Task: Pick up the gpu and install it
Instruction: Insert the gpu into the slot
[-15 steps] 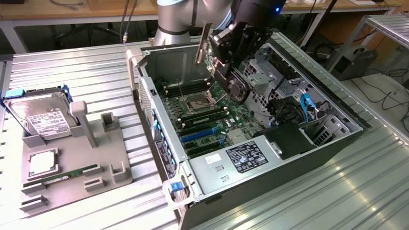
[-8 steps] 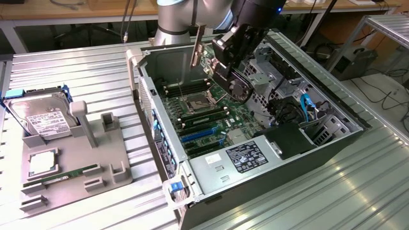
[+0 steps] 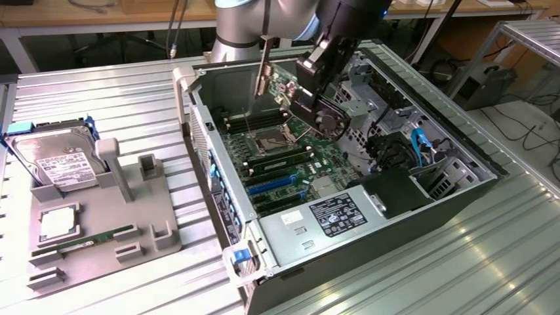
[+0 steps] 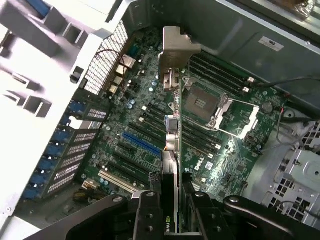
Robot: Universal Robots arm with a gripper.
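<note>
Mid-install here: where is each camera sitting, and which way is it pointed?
Exterior view: off the arm, high, looking down into the open computer case; the arm and gripper holding the gpu show.
Wrist view: on the wrist, looking down along the gpu at the motherboard; gripper fingers show.
Shared: gpu, motherboard, computer case.

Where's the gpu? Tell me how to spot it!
Find the big open computer case in the middle. Just above its green motherboard, the robot's tool holds the gpu, a thin dark card. Unlike the silver hard drive on the gray holder, it has a long silvery metal strip at one end.
</note>
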